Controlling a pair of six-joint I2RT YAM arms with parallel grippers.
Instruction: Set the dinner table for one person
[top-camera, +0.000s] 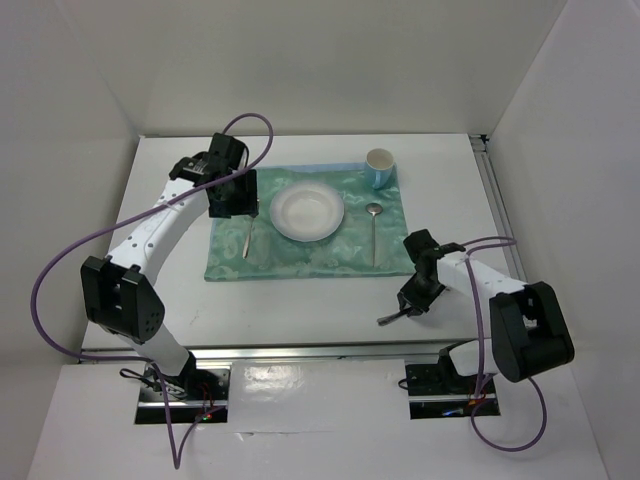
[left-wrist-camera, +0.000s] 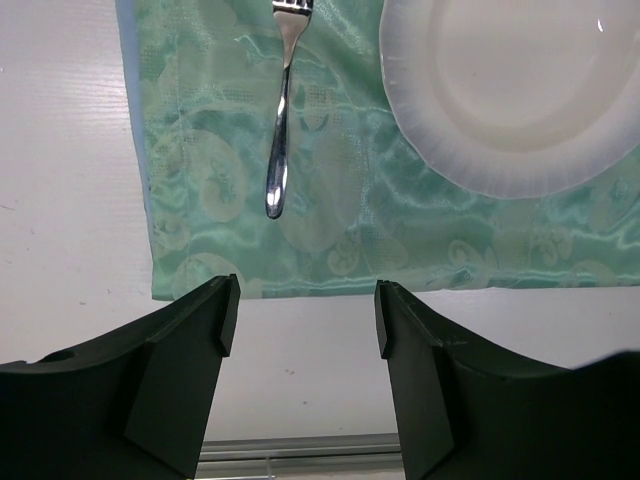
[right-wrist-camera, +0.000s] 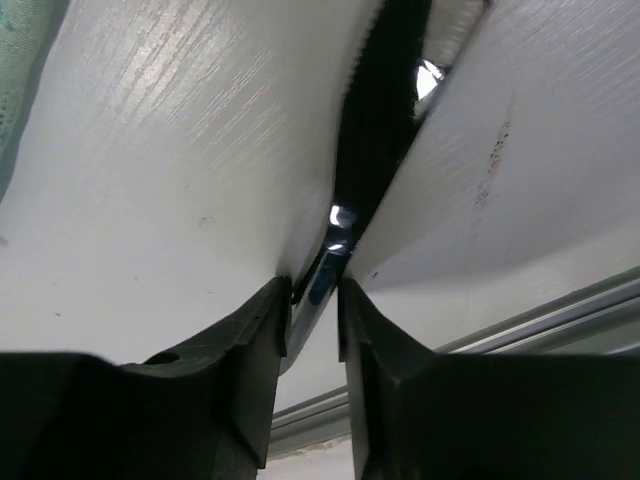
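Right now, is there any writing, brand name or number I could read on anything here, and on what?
None. The plate, cup, fork, spoon, green placemat, the dark utensil in the right pincer, and the dinner table show no writing, label or number in any view.

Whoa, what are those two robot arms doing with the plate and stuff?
They are setting the dinner table for one. On the green placemat lie a white plate, a fork to its left, a spoon to its right and a cup at the far corner. The left gripper hangs open above the fork, holding nothing. The right gripper is shut on a thin metal piece, probably a knife, low over the table, off the placemat.
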